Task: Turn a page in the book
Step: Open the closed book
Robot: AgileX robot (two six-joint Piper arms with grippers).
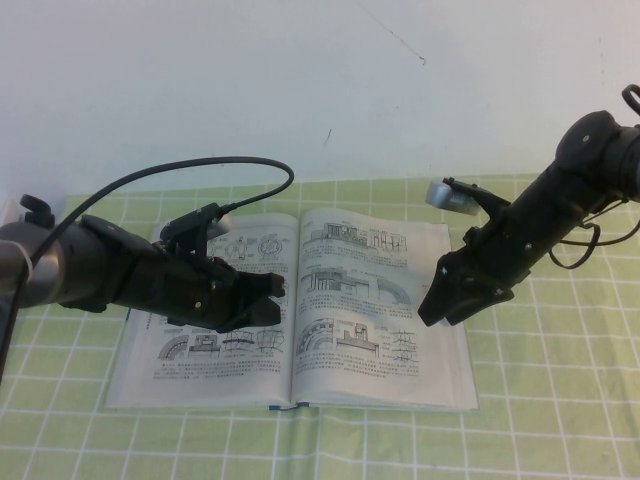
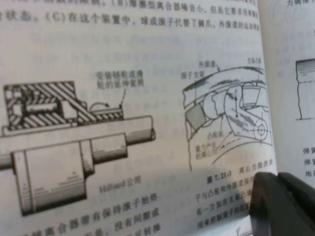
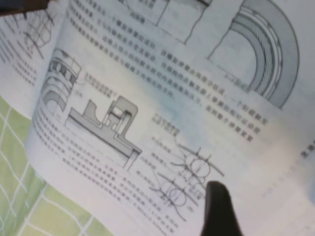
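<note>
The book lies open on the counter, with both grippers above it. The left gripper hangs over the book's left half, close to the centre fold on its right. The right gripper hangs over the right-hand page, near that page's outer edge.

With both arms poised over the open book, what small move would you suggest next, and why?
Probably lower the right gripper onto the outer edge of the right-hand white printed page: its jaws look open just above that edge. The left gripper sits over the left page of the thick open textbook.
</note>
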